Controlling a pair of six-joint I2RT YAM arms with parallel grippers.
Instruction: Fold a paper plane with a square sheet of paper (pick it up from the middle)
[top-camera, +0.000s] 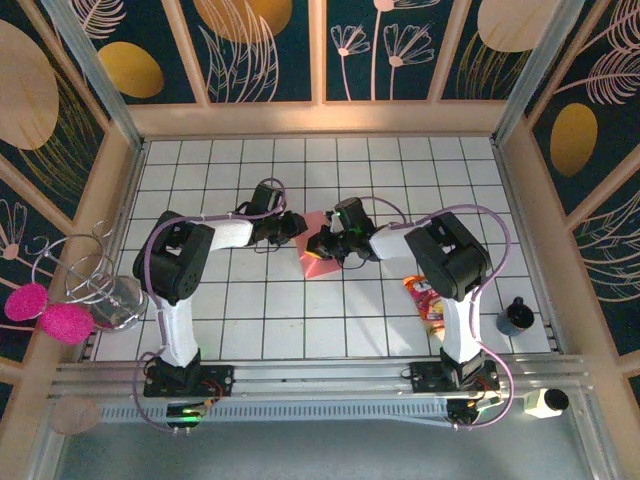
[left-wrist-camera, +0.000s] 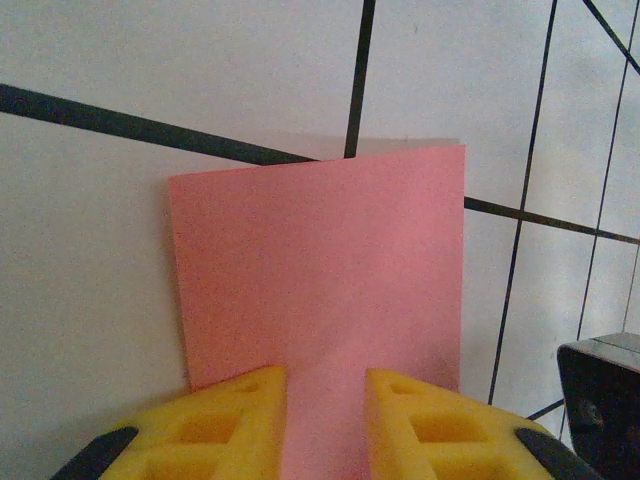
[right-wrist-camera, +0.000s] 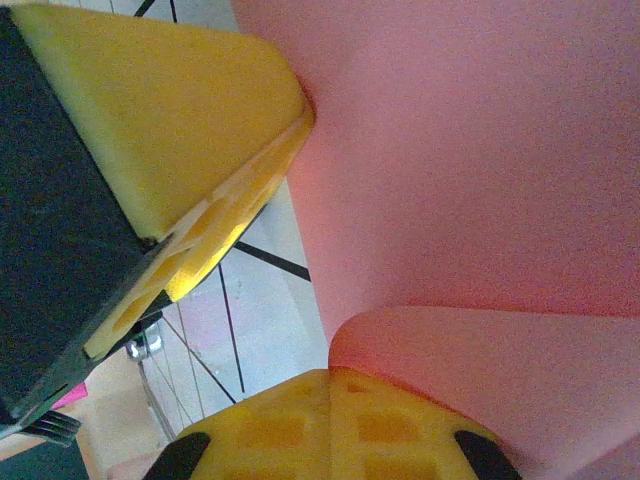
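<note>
Salmon-pink square sheet of paper (top-camera: 317, 256) mid worktop (top-camera: 250, 310), folded over, between both arms. Right end effector (right-wrist-camera: 330, 385) clamped tight on its edge. Left end effector (left-wrist-camera: 325, 385) part-open, paper showing in the gap, no pinch afaict. Snack packet (top-camera: 425, 300) print too tiny to read.

White-tiled counter (top-camera: 250, 320), dark grid lines. Pale wooden frame (top-camera: 310, 118) on three sides. Wall panels (top-camera: 260, 40) navy, printed with gold ovals, outlined leaves and flowers. Aluminium rail (top-camera: 320, 372) along near edge. Light bright, even.
</note>
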